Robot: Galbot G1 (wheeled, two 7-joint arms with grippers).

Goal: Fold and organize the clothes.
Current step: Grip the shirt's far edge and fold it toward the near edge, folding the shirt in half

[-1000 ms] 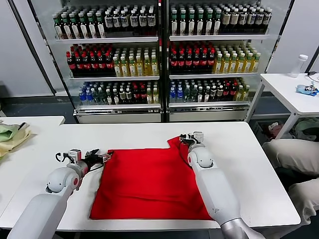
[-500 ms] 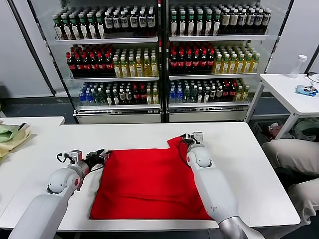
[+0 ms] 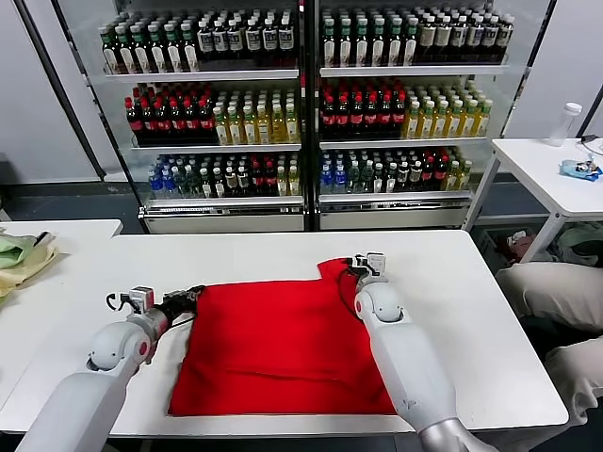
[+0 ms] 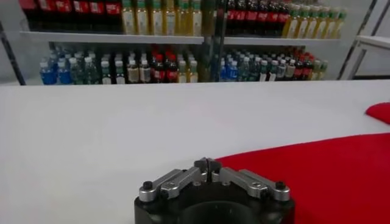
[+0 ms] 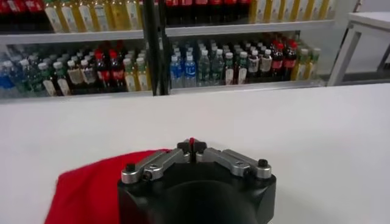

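A: One red T-shirt (image 3: 283, 344) is laid flat on the white table (image 3: 471, 311), with its near hem close to the near edge and only plain fabric seen. How are the grippers placed?

B: The left gripper (image 3: 193, 298) is set at the shirt's far-left corner. Its fingers are pressed together in the left wrist view (image 4: 207, 165), right at the cloth edge; whether fabric is pinched cannot be told. The right gripper (image 3: 361, 270) is positioned at the raised far-right corner, and a sliver of red is seen nipped between its closed fingertips (image 5: 192, 145).

A: What is seen farther off?

B: Glass-door coolers (image 3: 306, 113) stocked with bottles are seen beyond the table, and a second white table (image 3: 551, 174) is placed at far right.
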